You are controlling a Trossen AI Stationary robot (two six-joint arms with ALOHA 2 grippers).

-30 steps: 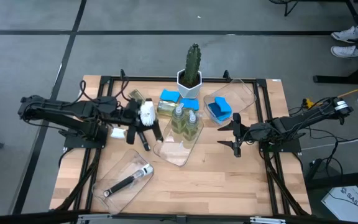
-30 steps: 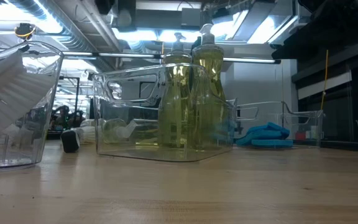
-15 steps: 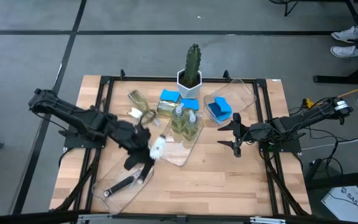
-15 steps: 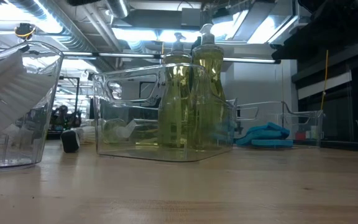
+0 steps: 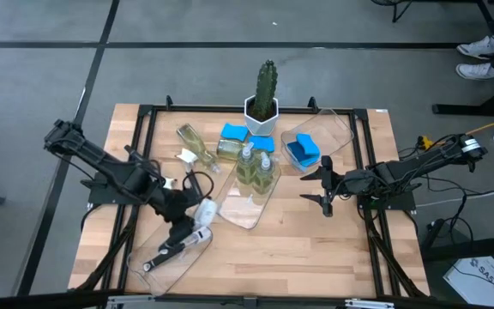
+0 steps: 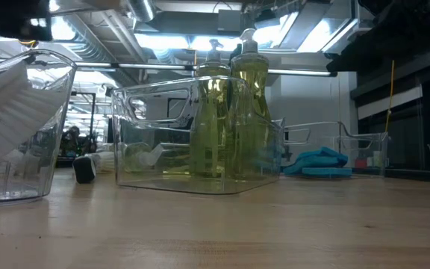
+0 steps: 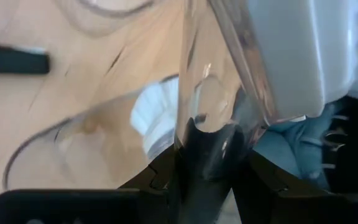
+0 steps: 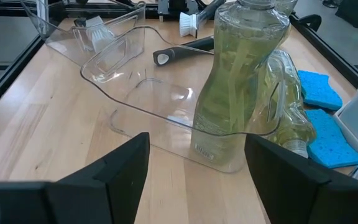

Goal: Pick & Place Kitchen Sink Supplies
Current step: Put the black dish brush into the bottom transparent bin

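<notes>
My left gripper (image 5: pixel 187 221) is shut on a black-handled brush whose white head (image 5: pixel 205 209) sticks out past the fingers, above the near-left clear tray (image 5: pixel 157 245). A second brush (image 5: pixel 171 251) lies in that tray. A third brush (image 8: pixel 180 52) lies on the table behind the middle tray (image 5: pixel 245 210), where two bottles (image 5: pixel 256 163) stand upright. Another bottle (image 5: pixel 192 138) lies on the table. Two blue sponges lie in the right tray, two more sponges (image 5: pixel 234 132) by the cactus. My right gripper (image 5: pixel 309 184) waits open at the right. My left gripper pinches the brush's black handle (image 7: pixel 207 146) between its two fingers (image 7: pixel 160 180). The fingers slant down from the table's far left and lie along the handle. The white head (image 7: pixel 291 56) stands out beyond the fingertips, off the table; whether it touches the tray's wall I cannot tell.
A cactus in a white pot (image 5: pixel 264 99) stands at the far middle. A black frame (image 5: pixel 144 110) runs round the tabletop. Bare wood (image 5: pixel 316 249) lies at the near right.
My left gripper has carried the brush from beside the bottles toward the table's near edge and downward, rolling and tipping its fingers down. It now hangs over the near-left tray, still shut on the handle.
</notes>
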